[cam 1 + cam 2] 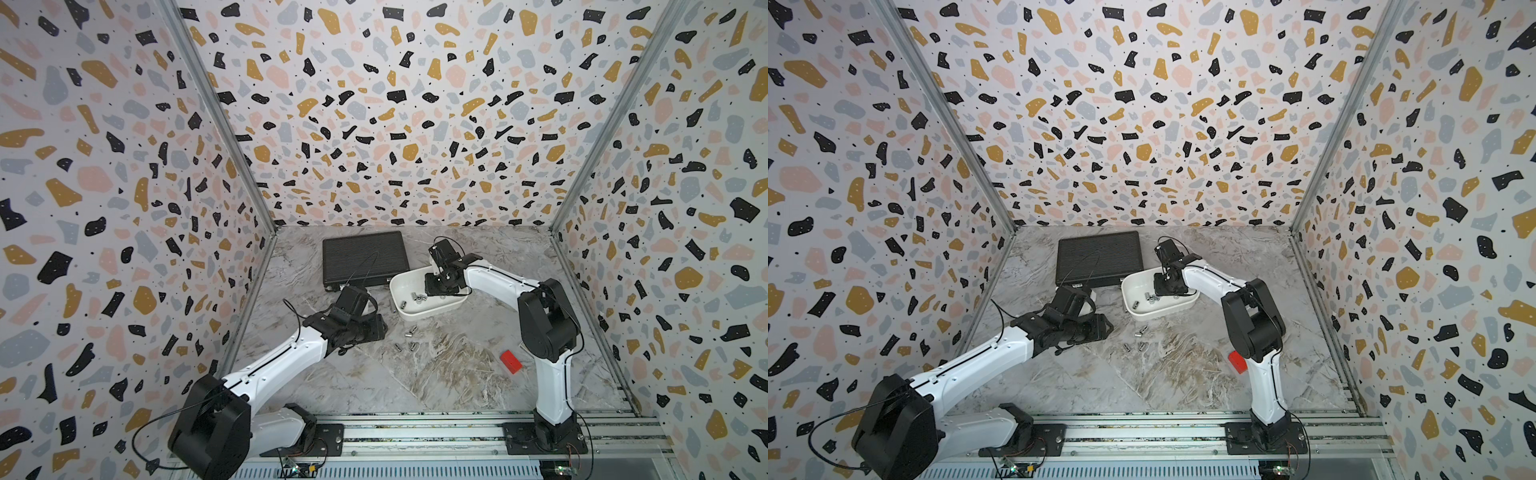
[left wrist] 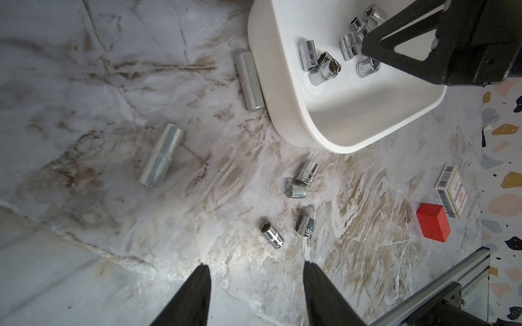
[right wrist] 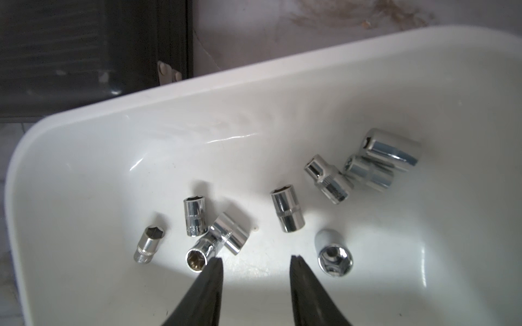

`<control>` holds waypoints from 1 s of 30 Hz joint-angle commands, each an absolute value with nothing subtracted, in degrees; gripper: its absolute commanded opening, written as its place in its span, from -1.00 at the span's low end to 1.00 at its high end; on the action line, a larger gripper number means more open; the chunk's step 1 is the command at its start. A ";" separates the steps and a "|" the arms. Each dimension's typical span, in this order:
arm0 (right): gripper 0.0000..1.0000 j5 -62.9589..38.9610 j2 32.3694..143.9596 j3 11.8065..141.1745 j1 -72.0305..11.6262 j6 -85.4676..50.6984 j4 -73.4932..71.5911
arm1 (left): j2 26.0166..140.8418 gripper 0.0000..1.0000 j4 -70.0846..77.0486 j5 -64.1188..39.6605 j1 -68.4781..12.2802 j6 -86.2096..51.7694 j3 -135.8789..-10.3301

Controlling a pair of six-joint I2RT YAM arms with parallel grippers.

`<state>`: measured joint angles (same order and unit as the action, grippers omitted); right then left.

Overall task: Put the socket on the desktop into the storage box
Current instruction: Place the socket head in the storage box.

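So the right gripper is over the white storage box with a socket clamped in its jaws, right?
Not quite. The right gripper is over the storage box, but its jaws stand open and empty; the right wrist view shows the sockets lying loose on the box floor.

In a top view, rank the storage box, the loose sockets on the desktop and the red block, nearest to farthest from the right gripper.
1. storage box: directly below the right gripper.
2. loose sockets: on the desktop, outside the box.
3. red block: farthest, on the desktop's right side.
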<state>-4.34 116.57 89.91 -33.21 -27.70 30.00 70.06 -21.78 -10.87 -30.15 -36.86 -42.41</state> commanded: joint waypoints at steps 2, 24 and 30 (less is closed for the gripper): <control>-0.12 -4.57 111.60 88.72 -33.14 -28.06 30.33 | 69.43 0.13 -21.27 -11.16 -29.89 -36.21 -41.45; -0.13 -9.90 98.51 77.81 -33.70 -28.21 29.25 | 70.44 0.12 -22.15 -10.66 -30.60 -38.54 -41.68; -0.13 -12.06 93.54 73.35 -33.81 -28.04 29.70 | 71.62 0.11 -22.83 -9.62 -31.80 -39.33 -42.69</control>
